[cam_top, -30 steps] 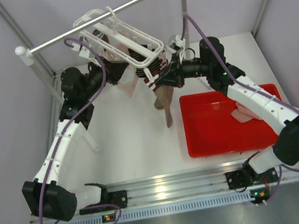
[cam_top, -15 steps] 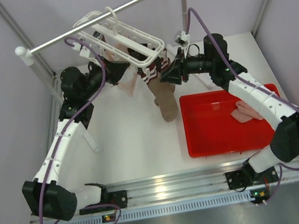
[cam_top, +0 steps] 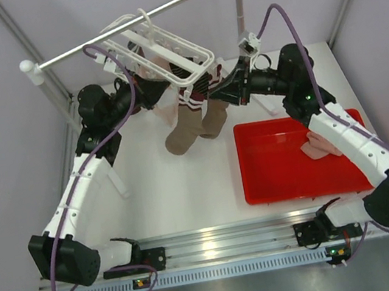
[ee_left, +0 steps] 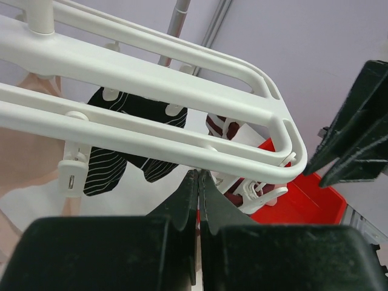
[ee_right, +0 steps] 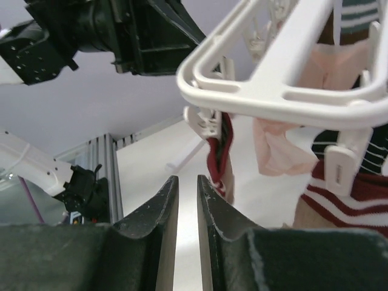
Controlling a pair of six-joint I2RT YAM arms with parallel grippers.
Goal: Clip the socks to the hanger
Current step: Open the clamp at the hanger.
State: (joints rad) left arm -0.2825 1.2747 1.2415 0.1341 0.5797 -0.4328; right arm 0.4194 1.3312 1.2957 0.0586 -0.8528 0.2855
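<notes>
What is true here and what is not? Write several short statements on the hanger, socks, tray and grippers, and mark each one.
1. A pink sock lies in the red tray. True.
2. The hanger lies flat on the table. False: it hangs from the rail.
3. The left gripper is shut with nothing in it. True.
4. The brown socks lie in the red tray. False: they dangle below the hanger, left of the tray.
5. The right gripper grips a sock. False: there is a narrow gap between its fingers, and nothing is in it.
</notes>
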